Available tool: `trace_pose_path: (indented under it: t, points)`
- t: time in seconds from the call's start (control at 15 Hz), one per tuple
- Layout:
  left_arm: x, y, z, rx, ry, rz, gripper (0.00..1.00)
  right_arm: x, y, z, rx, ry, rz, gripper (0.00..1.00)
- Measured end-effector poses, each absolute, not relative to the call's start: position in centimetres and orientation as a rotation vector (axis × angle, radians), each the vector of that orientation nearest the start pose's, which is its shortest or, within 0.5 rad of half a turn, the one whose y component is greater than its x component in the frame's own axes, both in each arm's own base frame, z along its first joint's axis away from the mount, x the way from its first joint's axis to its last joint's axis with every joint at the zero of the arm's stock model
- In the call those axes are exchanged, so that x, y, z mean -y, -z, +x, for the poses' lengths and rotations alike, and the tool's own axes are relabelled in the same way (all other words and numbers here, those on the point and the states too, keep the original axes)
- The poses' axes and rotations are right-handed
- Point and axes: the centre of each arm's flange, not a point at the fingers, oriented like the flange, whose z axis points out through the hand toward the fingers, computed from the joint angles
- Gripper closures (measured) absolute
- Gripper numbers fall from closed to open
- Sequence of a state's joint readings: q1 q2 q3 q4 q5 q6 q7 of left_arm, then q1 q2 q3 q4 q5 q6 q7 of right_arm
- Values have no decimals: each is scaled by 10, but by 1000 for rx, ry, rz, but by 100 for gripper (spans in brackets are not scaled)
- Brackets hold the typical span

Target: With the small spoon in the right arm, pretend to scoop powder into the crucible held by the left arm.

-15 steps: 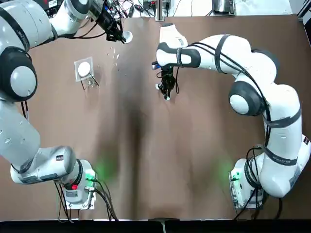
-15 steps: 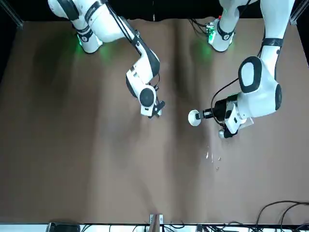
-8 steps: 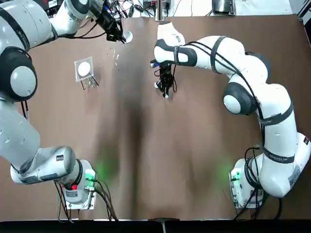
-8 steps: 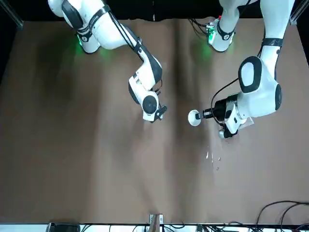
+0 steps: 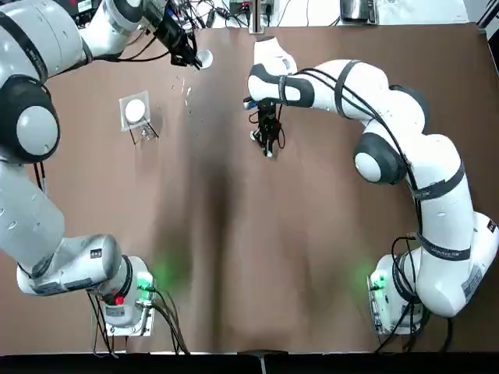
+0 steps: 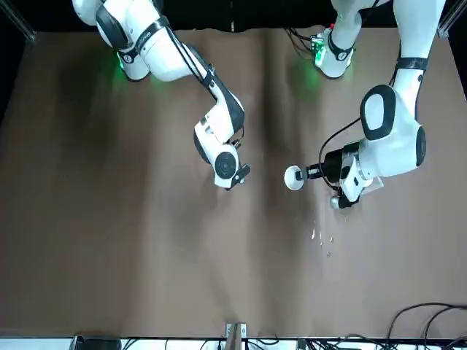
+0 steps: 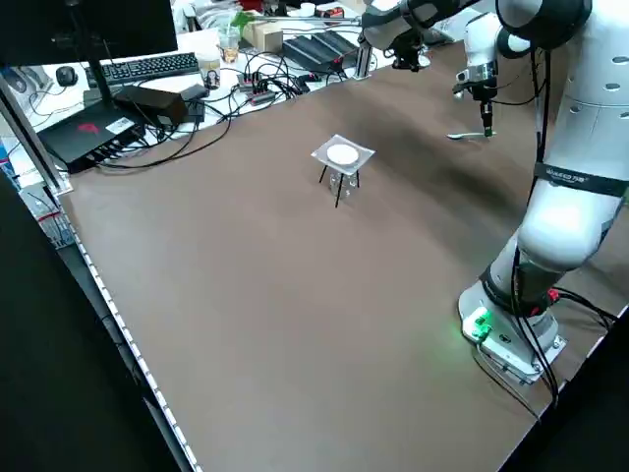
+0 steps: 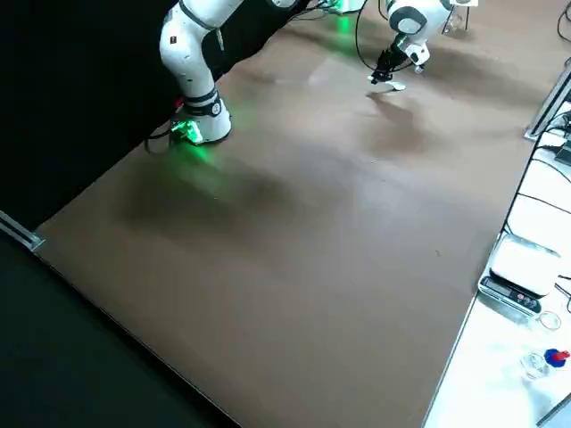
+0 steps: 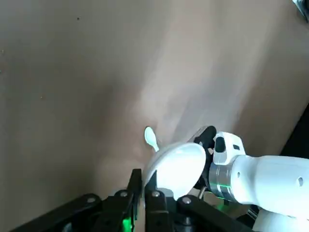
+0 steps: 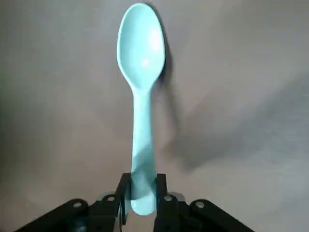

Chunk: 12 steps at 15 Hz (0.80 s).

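Small spoon (image 10: pixel 141 63) is clamped by its handle between the fingers of the right gripper (image 5: pixel 267 145), upper centre of the top view. Crucible (image 5: pixel 204 58) is pinched at its rim by the left gripper (image 5: pixel 187 53), upper left.

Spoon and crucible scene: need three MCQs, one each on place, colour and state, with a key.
1. Where is the crucible?
A) in a rack
B) in the left hand
C) in a person's hand

2. What colour is the spoon?
A) red
B) black
C) pale turquoise

3. What state is the right hand in?
A) shut on the spoon's handle
B) open and empty
C) shut on the crucible

Key:
1 B: the left wrist view shows the white crucible clamped at its edge by that hand.
2 C: the right wrist view shows the whole spoon in pale turquoise.
3 A: that hand pinches the end of the handle, with the spoon's bowl pointing away from it.
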<state>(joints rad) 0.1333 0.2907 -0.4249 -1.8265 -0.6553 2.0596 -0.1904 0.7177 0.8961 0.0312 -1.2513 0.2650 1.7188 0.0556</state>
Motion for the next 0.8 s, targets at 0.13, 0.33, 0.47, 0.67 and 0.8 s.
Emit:
trace_pose_path:
  t: [0.13, 0.33, 0.47, 0.67, 0.8]
  points:
    - [194, -400, 597, -307, 268, 2451, 93, -490, -194, 504, 892, -714, -2931, 75]
    - [194, -402, 597, -308, 264, 2451, 93, -503, -195, 497, 888, -627, -3039, 75]
    - [194, -402, 597, -308, 264, 2450, 93, -510, -203, 497, 891, -580, -3061, 75]
    - [194, -402, 598, -308, 264, 2450, 93, -508, -230, 507, 864, -511, -3070, 75]
    - [194, -402, 598, -314, 264, 2450, 93, -500, -256, 519, 833, -459, -3070, 75]
